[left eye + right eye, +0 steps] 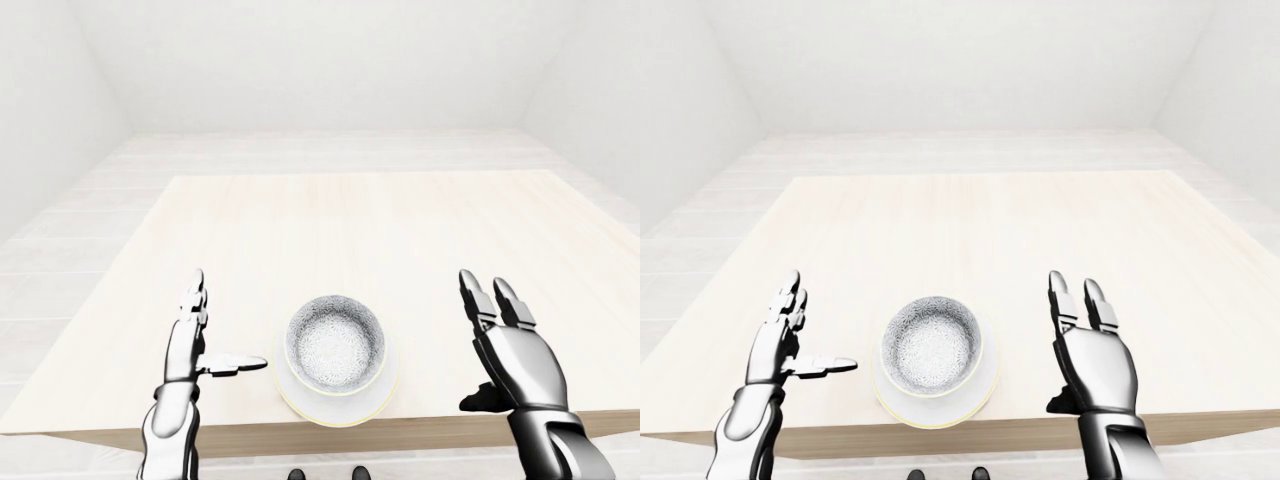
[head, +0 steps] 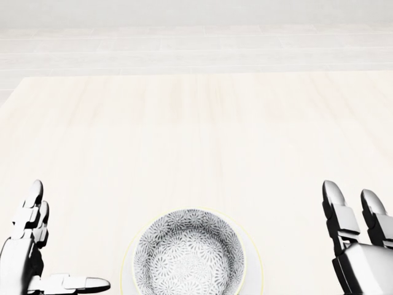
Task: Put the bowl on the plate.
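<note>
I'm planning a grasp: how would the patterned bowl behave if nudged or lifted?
The bowl looks like rigid glazed ceramic, so probably slick and breakable. Wide and low, it seems unlikely to tip; a nudge might slide it on the plate.

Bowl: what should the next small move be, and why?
Probably only pull both robot hands back and stop. The bowl already sits upright on the plate, within its rim, and the left robot hand and right robot hand are open, one on each side, touching neither.
</note>
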